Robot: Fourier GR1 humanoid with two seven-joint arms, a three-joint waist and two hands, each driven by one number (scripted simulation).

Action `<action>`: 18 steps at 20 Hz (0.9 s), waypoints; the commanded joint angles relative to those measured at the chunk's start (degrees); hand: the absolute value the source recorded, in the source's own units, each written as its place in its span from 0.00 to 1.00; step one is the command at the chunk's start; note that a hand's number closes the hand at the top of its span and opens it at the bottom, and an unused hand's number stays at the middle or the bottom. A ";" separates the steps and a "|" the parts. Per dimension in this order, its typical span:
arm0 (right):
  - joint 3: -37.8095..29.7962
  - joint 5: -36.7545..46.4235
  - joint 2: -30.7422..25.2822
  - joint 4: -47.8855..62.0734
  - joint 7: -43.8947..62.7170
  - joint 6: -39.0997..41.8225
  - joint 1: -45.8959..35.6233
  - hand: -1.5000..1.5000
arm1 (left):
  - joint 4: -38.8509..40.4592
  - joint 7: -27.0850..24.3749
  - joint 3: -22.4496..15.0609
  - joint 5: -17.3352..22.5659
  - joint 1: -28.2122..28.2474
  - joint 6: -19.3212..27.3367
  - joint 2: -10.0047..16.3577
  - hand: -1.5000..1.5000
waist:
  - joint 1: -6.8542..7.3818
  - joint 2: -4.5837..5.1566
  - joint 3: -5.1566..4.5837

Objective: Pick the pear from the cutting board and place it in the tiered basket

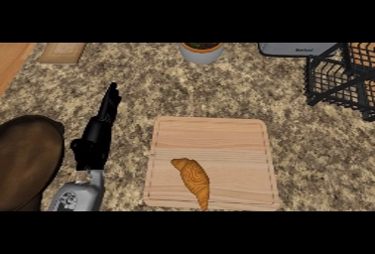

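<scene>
Hanging released at the view's left, the left hand (97, 136) has its fingers straight and pointing away from the robot, grasping nothing. It shows over the bare table (307, 149), just beside the left edge of the cutting board (234, 141) and apart from it. The right hand is not in view, so the left is the only one that can be judged against the target. To this hand's right and a little nearer the robot lies the pear (193, 179), a long, tapering orange-brown shape on the board's near left part. Its long axis runs mostly far-to-near, leaning slightly right, with the thicker end farther off and the thin tip reaching the board's near rim. That axis is roughly in line with the fingers, so I judge that a sideways move to the right, closing across the narrow width, would suit it. The black wire basket (338, 79) stands at the far right corner, well apart from the pear and on the side away from this hand
</scene>
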 commanded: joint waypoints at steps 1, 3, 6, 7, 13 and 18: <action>-0.18 3.11 -0.90 7.84 -5.06 -5.25 1.06 1.00 | -2.90 2.39 -0.30 0.01 -0.03 -0.67 0.27 0.50 | 0.19 0.03 0.02; -1.97 2.28 0.34 13.19 -5.84 -6.16 -1.70 1.00 | -1.45 -0.87 -1.81 -1.29 2.25 0.40 -1.21 0.50 | 0.45 0.13 0.01; -9.29 -3.84 3.30 8.98 0.75 -10.54 0.75 0.00 | -2.43 2.18 0.28 0.18 0.31 -0.86 0.56 0.50 | -0.27 -0.16 0.04; -10.60 -4.58 2.54 13.38 -3.24 -12.24 0.95 0.00 | -0.28 0.36 -0.56 -1.06 0.42 -0.24 -0.08 0.50 | 0.10 0.17 0.06; -16.25 -9.87 2.47 14.31 -9.59 -17.45 1.37 0.00 | -2.05 1.44 -0.26 -0.78 1.14 -0.23 -0.22 0.50 | -0.16 -0.08 0.06; -22.23 -12.67 0.00 11.98 -9.00 -25.78 1.11 0.00 | 0.47 0.76 0.05 -1.26 -0.81 0.70 -1.20 0.50 | -0.86 -0.09 0.03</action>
